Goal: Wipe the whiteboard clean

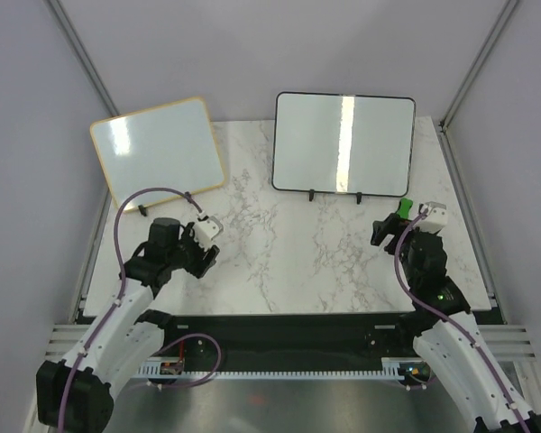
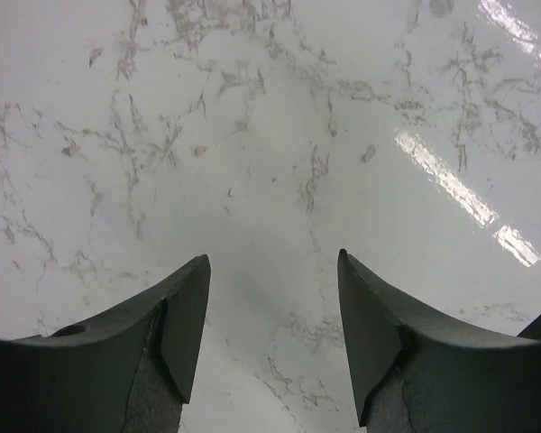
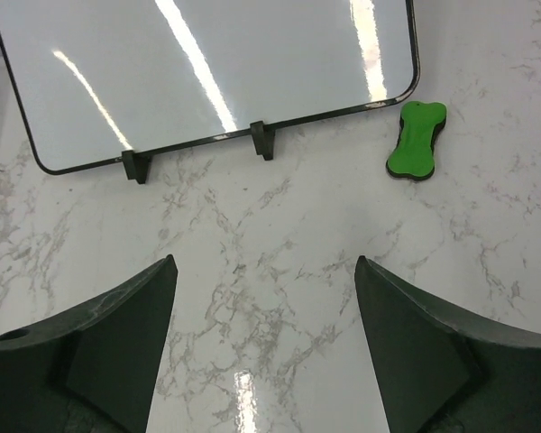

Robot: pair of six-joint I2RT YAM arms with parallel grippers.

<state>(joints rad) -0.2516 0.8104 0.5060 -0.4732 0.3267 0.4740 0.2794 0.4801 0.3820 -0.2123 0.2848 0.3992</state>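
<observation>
The whiteboard [image 1: 343, 144] has a thin black frame and stands on two small black feet at the back of the marble table. In the right wrist view the whiteboard [image 3: 207, 72] shows plain white with streaks of glare. A green bone-shaped eraser [image 1: 404, 208] lies flat on the table by its near right corner, also in the right wrist view [image 3: 416, 142]. My right gripper [image 1: 385, 233] hovers just in front of the eraser, its gripper [image 3: 263, 262] open and empty. My left gripper [image 1: 205, 257] is over bare marble at the left, and its gripper [image 2: 272, 262] is open with nothing in it.
A second white board with a light wooden frame [image 1: 158, 149] leans at the back left. The marble table [image 1: 279, 262] ends at a dark rail along the near edge, and grey walls close in both sides.
</observation>
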